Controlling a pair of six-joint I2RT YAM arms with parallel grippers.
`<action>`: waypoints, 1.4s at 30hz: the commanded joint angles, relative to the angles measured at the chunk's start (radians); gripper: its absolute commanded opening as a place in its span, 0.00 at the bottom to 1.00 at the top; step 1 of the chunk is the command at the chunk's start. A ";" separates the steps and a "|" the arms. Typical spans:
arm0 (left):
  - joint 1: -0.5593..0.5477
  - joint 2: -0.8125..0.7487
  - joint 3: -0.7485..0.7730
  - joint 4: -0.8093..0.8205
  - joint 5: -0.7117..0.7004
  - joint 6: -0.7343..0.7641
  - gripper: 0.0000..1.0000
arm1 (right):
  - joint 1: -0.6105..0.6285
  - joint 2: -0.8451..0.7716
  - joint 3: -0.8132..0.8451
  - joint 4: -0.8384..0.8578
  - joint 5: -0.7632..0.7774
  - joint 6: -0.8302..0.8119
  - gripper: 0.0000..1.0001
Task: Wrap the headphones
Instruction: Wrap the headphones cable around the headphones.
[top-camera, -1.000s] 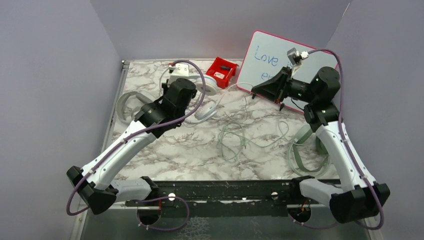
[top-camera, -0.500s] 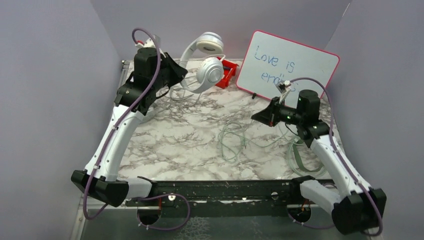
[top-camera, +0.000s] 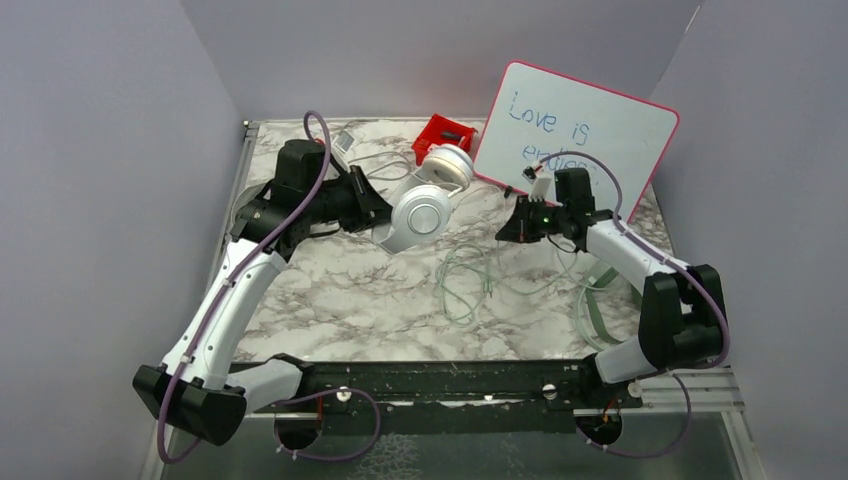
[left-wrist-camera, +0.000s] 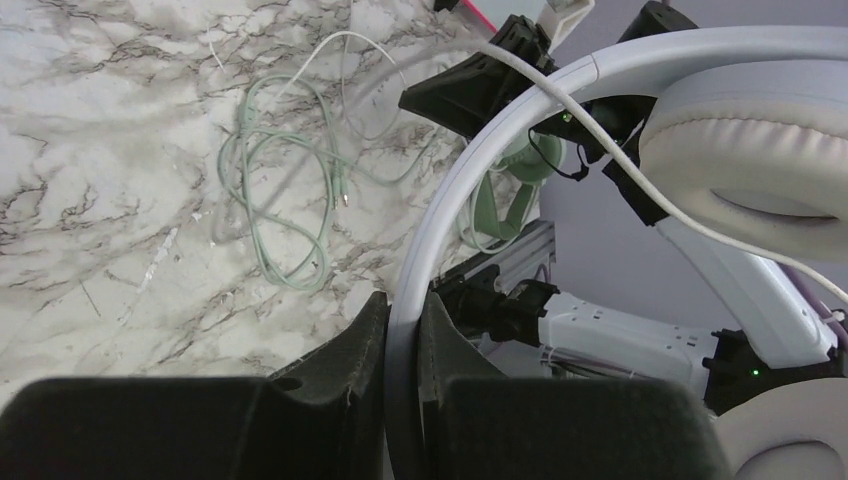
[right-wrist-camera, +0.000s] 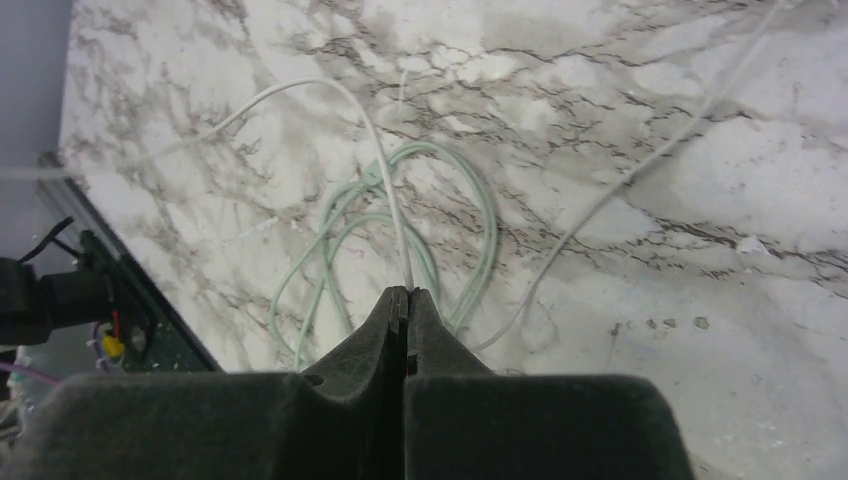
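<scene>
The white headphones (top-camera: 420, 212) hang above the middle of the far half of the table (top-camera: 330, 300), clear of its surface, cups toward the right arm. The headband (left-wrist-camera: 470, 190) runs outward from the left gripper (left-wrist-camera: 403, 320), which is clamped on it with one finger on each face of the band.

The white cable (right-wrist-camera: 398, 225) leaves the headset and runs rightward to the right gripper (right-wrist-camera: 405, 300). That gripper's fingers are pressed together, and the cable reaches their tips and runs on past them. It appears to be pinched there, though the contact point itself is hidden.

The free span of cable therefore lies roughly left to right between the two grippers, with the headset at its left end. The right arm is the nearer one to the loose cable. Judged from this layout, the next move requires the right gripper to carry the cable around the headset while the left gripper holds it. The mint cable (top-camera: 465, 280) lying on the table below could snag.
</scene>
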 joint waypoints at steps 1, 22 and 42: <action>0.003 0.035 0.042 0.004 0.141 0.068 0.00 | 0.008 0.015 -0.026 -0.019 0.201 -0.033 0.03; 0.003 0.067 0.138 -0.061 0.261 0.155 0.00 | 0.174 0.041 -0.085 0.907 -0.388 -0.028 0.86; -0.011 0.079 0.230 -0.056 0.290 0.176 0.00 | 0.175 0.235 -0.085 1.084 -0.466 -0.150 0.82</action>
